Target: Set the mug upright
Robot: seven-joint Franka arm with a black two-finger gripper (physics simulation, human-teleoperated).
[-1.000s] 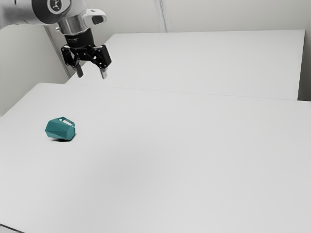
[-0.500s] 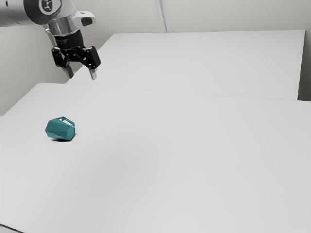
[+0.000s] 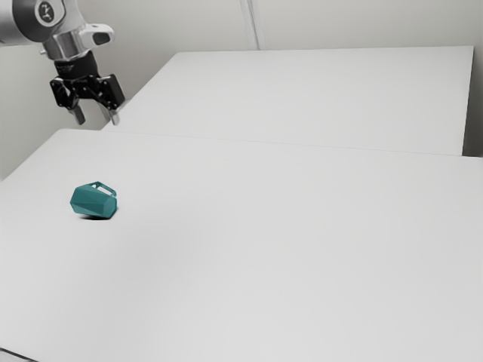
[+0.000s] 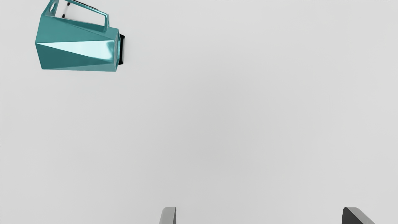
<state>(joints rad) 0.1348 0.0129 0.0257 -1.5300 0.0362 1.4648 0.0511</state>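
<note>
Gripper shifted toward the exterior view's left, spread wide, while the mug lay sideways on the bench.

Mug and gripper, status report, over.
Gripper open, empty, above the table. Teal mug lying on its side, not upright. No obstacle seen between them.

A smooth, pale table is stretching out in the exterior view, its far edge running away from a corner at the exterior view's left. A teal, faceted mug is lying on its side on it, nearer that corner than the far edge's other end. Its handle is facing the far edge, its wider end is pointing toward the exterior view's left edge of the table, and a dark shadow is showing beneath it.
</note>
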